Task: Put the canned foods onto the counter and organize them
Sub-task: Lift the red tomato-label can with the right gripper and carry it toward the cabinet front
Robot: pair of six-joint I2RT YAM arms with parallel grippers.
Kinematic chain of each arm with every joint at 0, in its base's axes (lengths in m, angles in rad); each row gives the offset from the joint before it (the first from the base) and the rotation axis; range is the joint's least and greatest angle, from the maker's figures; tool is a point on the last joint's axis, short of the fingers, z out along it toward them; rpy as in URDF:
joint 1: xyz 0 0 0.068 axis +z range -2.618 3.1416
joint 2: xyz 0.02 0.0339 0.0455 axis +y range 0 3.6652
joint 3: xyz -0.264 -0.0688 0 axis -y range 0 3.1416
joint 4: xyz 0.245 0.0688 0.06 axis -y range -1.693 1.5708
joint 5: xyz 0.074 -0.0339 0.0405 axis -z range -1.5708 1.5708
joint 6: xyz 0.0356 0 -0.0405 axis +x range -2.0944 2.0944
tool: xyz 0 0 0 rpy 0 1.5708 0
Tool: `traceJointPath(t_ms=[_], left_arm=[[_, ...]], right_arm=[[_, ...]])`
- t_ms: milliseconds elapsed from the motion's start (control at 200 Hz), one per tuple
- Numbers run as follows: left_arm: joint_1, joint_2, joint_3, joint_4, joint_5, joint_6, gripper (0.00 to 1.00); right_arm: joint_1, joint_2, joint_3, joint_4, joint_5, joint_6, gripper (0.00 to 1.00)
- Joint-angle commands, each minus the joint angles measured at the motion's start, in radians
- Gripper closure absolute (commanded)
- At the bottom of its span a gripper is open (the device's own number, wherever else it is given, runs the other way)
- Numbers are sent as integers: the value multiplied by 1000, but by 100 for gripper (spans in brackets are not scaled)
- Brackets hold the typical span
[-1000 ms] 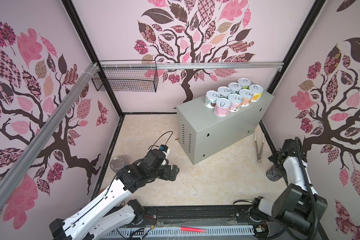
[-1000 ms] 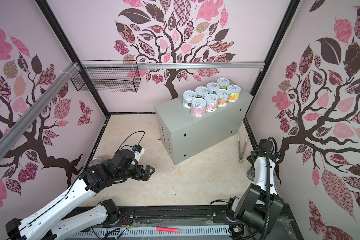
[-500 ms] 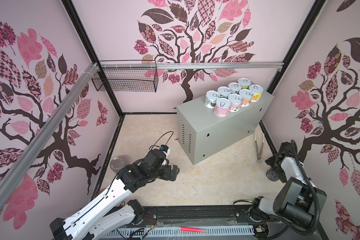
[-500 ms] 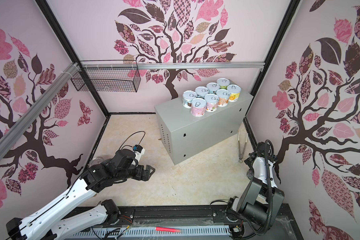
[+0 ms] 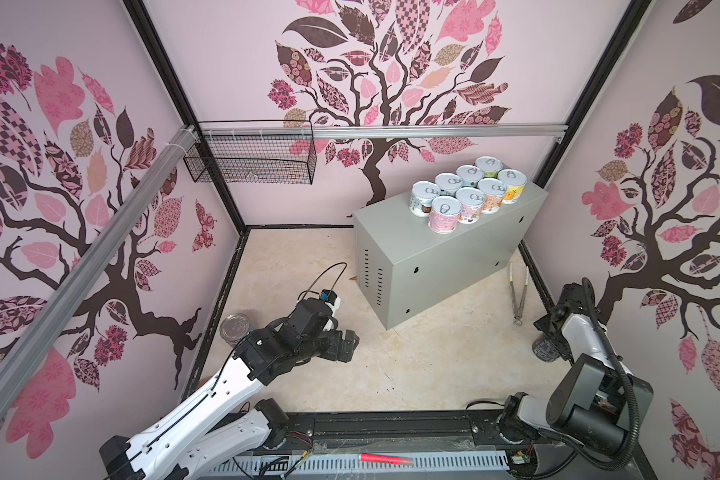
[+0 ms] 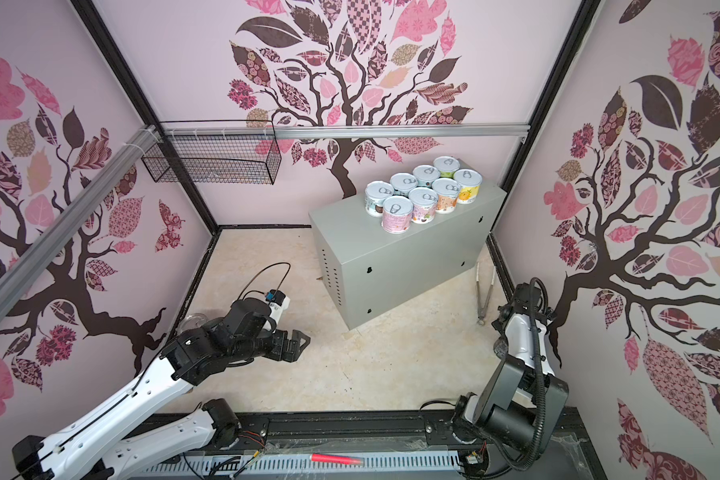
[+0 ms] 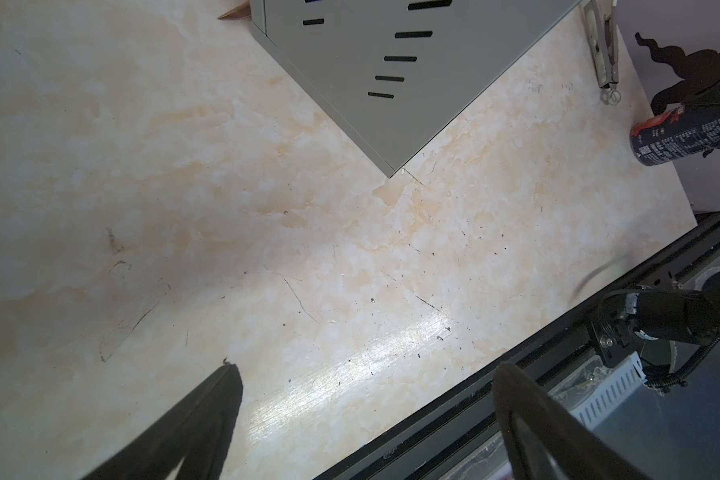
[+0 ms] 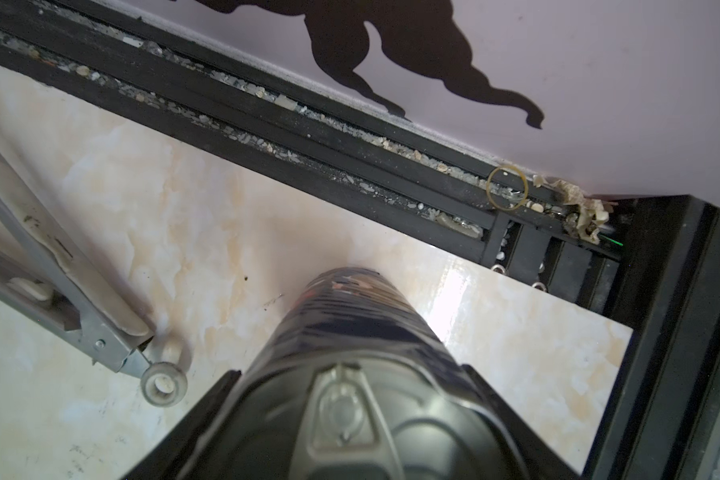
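Note:
Several short canned foods [image 5: 468,193] [image 6: 422,195] with pale pull-tab lids stand in two rows on the light-grey counter [image 5: 454,266] [image 6: 404,266]. A dark-labelled can [image 8: 350,316] [image 7: 682,137] stands on the floor by the right wall. My right gripper [image 8: 348,372] [image 5: 551,332] is down over it, with a finger against each side. A silver-topped can [image 5: 235,328] stands by the left wall, behind the left arm. The left gripper [image 7: 366,365] [image 5: 348,345] hangs open over bare floor, holding nothing.
Metal tongs [image 5: 518,291] [image 8: 59,291] lie on the floor between the counter and the right arm, close to the dark can. A black wire basket [image 5: 250,160] hangs on the back-left rail. A red pen [image 5: 385,459] lies on the front frame.
The right arm has come down over the dark-labelled can and its fingers have closed in on it. The left arm has not moved.

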Motion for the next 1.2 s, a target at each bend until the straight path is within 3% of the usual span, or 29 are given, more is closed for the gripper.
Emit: traceJointPath(t_ms=[0,150,635,925,1195], left_arm=[[-3,0,-24,16,-10,8,2],[-3,3,-24,15,-12,9,2],[0,-51,-21,-1,-83,-1,2],[7,-78,-20,-8,-111,-5,2],[22,-107,-32,7,-109,-3,2]], right_arm=[[-5,-5,10,-16,10,-24,39],[-1,-42,8,-13,-42,-48,50],[106,-232,40,-92,-180,-75,51],[160,-341,70,-103,-389,-121,52],[352,-355,153,-146,-390,-139,51]])
